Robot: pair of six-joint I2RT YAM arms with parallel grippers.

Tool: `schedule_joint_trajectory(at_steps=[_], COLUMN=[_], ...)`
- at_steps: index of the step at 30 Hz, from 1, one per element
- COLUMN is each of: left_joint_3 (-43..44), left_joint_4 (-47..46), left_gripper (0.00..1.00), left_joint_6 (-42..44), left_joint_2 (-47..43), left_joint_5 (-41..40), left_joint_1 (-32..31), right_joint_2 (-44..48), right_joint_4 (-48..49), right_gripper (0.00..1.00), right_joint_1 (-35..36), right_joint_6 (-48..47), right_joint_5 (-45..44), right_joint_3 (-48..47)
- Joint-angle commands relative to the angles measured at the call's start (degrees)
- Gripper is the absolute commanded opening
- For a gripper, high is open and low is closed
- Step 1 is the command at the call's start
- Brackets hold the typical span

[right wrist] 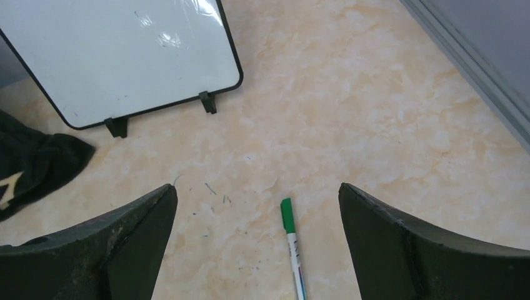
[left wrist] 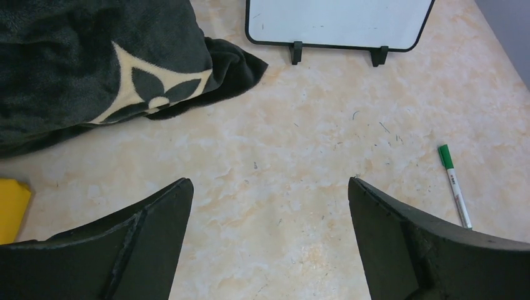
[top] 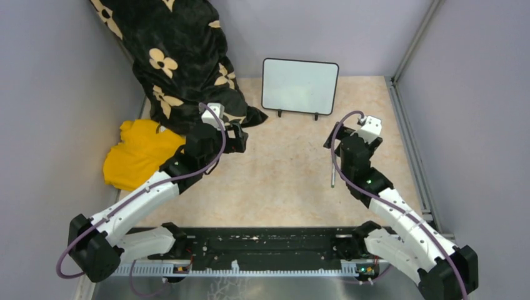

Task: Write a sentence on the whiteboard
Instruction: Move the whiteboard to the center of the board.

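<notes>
At the far end of the table (top: 281,181), beside the blanket (top: 181,56), the board (top: 300,85) stands blank on two small feet; a hard stroke may tip it. The left gripper (left wrist: 269,180) and right gripper (right wrist: 257,187) hang open, empty. The pen (right wrist: 292,240), flat under the right one, may roll from a pinch.

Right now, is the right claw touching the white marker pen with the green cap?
Apart. The right wrist view shows the white marker pen with the green cap lying between the fingers of the open right claw, bare tabletop either side.
</notes>
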State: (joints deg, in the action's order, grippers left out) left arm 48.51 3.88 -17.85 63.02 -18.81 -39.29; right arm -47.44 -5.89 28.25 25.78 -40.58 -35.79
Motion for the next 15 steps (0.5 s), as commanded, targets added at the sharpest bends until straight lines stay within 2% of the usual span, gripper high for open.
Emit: schedule_joint_trajectory(at_steps=[1,8,12,15], left_joint_3=[0.1,-0.8,-2.5,-3.9], left_joint_4=[-1.5,-3.3,-6.5,-8.4], left_gripper=[0.99,0.99,0.99,0.99], left_joint_6=[1.3,1.9,3.0,4.6], left_joint_2=[-1.6,-2.0,-3.2,-4.1], left_joint_5=[1.3,5.4,10.0,13.7], left_joint_1=[-0.2,-0.2,-0.2,-0.2], right_joint_2=[-1.5,-5.1,-10.8,-17.0], right_joint_4=[-0.2,0.4,-0.3,-0.1], right_gripper=[0.99,0.99,0.97,0.94], right_joint_1=[0.1,0.0,0.0,-1.5], right_joint_6=[-4.3,-7.9,-6.9,-3.4], right_joint_5=[2.5,7.0,8.1,13.0], right_joint_3=[-5.2,-8.9,-12.2,-15.2])
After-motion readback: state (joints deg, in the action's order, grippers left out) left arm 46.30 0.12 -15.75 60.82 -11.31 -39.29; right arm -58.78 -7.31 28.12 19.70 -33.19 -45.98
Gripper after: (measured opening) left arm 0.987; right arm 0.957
